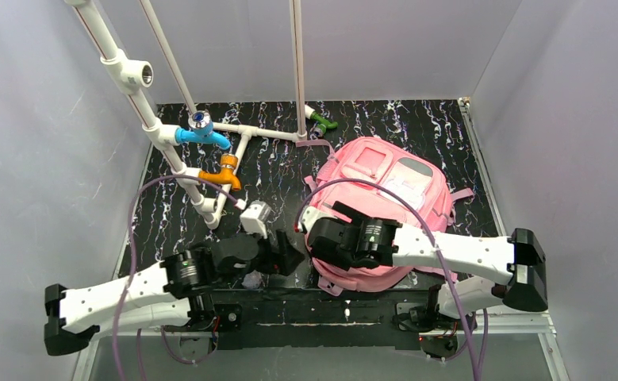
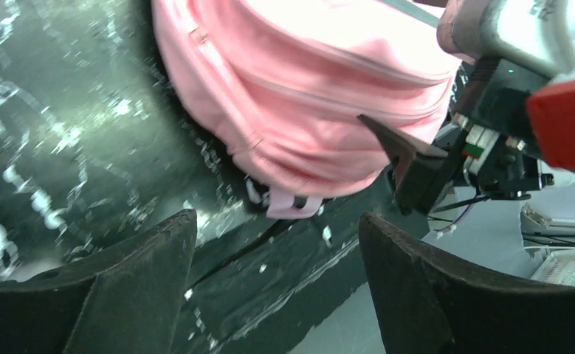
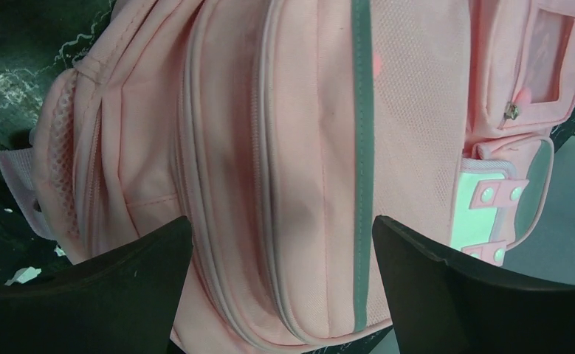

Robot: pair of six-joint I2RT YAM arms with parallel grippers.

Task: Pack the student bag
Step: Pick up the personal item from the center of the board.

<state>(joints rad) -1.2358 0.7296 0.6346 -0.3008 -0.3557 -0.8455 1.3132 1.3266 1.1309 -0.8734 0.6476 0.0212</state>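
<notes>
While your left tool [image 2: 277, 220] stands spread with nothing between its fingers [image 2: 136, 287], the bare black marbled table [image 2: 63, 147] lies directly under and ahead of it. Just beyond its fingertips, ahead and toward its right finger, you have the rounded end of the student bag [image 2: 306, 96], lying flat on the table and apart from this tool. A short pink strap loop [image 2: 293, 205] hangs from the bag's edge closest to the tool.

Your right tool [image 3: 282, 221] is also spread wide and pinches nothing. It hangs over the bag, whose pink front fills most of the view past its fingertips. A grey stripe [image 3: 362, 147] runs away from the tool, closer to its right finger, and a zip pull [image 3: 511, 110] sits farther out past that finger. You cannot tell from these views whether the fingers touch the fabric.

From above, both tools meet at the bag's near left corner. Beyond the left tool stands a white pipe frame [image 1: 170, 151] with blue, orange and green fittings.
</notes>
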